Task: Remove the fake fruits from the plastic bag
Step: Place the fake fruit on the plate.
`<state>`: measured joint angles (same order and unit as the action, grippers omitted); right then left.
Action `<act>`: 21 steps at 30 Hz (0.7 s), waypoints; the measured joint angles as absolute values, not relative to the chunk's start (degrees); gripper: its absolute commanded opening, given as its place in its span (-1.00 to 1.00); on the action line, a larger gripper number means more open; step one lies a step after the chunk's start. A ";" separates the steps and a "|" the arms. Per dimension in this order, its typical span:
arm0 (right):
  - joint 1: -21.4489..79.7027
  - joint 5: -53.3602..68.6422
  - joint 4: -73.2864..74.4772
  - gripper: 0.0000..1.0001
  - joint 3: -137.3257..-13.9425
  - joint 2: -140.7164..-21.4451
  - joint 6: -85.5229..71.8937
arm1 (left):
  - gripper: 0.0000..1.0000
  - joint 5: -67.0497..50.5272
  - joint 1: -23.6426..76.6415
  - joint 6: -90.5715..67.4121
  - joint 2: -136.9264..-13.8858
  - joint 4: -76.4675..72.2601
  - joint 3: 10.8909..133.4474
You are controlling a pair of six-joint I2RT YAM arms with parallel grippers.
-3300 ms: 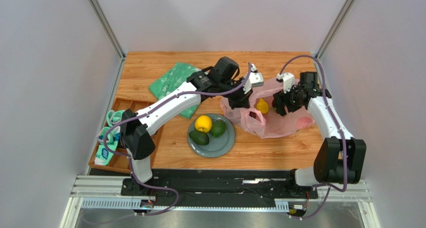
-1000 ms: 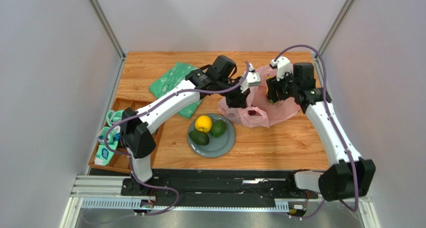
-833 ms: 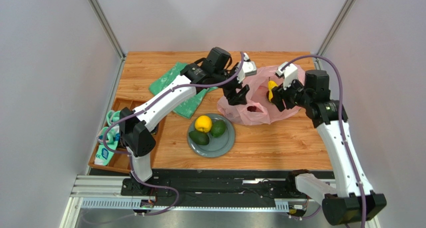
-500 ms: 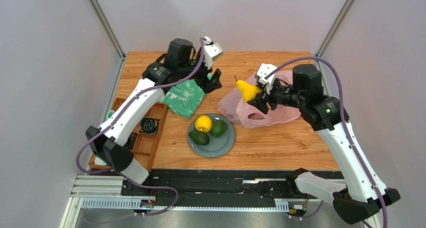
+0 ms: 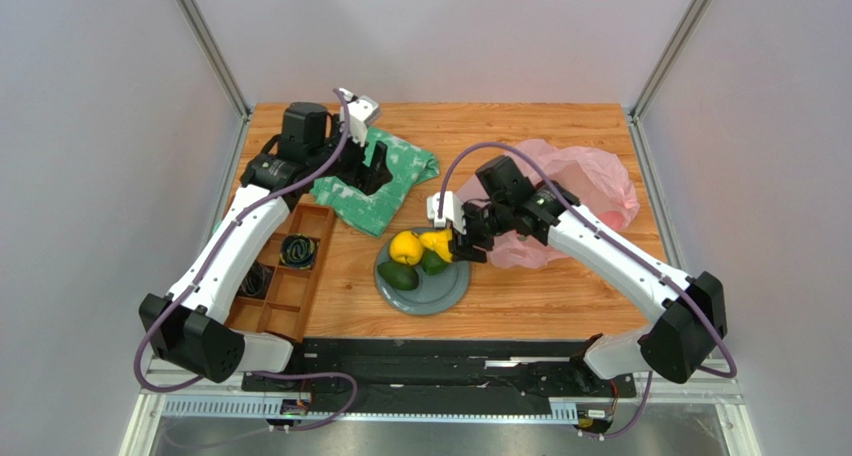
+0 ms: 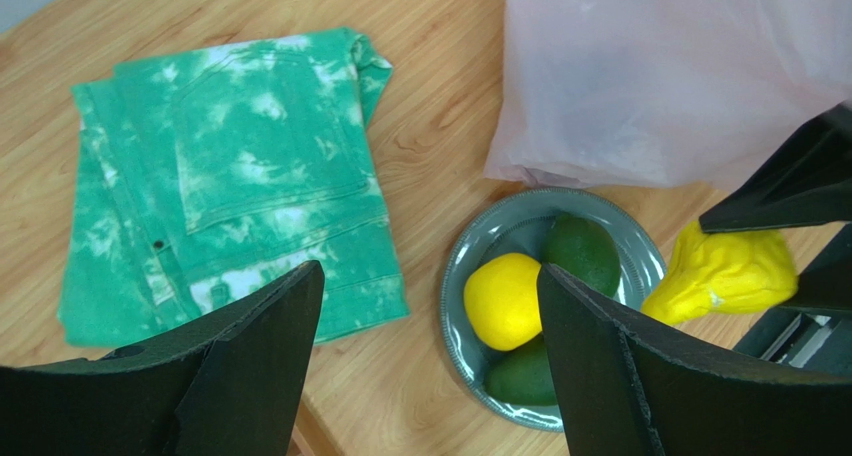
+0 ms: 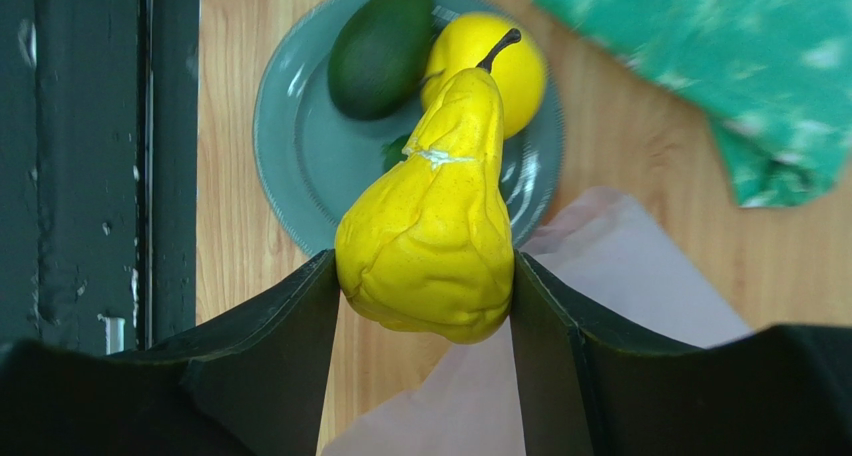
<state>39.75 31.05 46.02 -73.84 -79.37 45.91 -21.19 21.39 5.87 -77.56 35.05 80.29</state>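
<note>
My right gripper is shut on a lumpy yellow pear-shaped fruit, stem pointing left, held just above the grey plate. A round yellow citrus and two dark green avocados lie on that plate. The crumpled pink plastic bag sits to the plate's right, behind the right gripper. My left gripper hangs open and empty over the green patterned cloth.
A wooden compartment tray lies along the table's left edge, with a black coil in one section. Grey walls close in the table on the left, back and right.
The right arm lifted the yellow pear-shaped fruit out of the bag and carried it left to above the plate. The left gripper let go of the bag, opened and swung back left over the green cloth.
</note>
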 measured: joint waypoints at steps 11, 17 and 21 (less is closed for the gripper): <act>41.56 29.56 43.03 0.14 -55.70 -77.17 59.57 | 0.69 -25.61 17.58 3.92 -73.43 33.65 79.00; 42.15 29.52 42.46 0.14 -49.93 -72.69 71.05 | 0.68 -27.83 17.58 2.74 -74.70 32.75 78.89; 42.19 29.02 41.39 0.13 -49.47 -73.97 77.01 | 0.68 -28.45 17.58 2.55 -75.46 32.08 78.63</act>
<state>42.19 29.02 41.39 -49.47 -73.97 77.01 -28.45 17.58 2.55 -75.46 32.08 78.63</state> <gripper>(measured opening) 0.603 0.842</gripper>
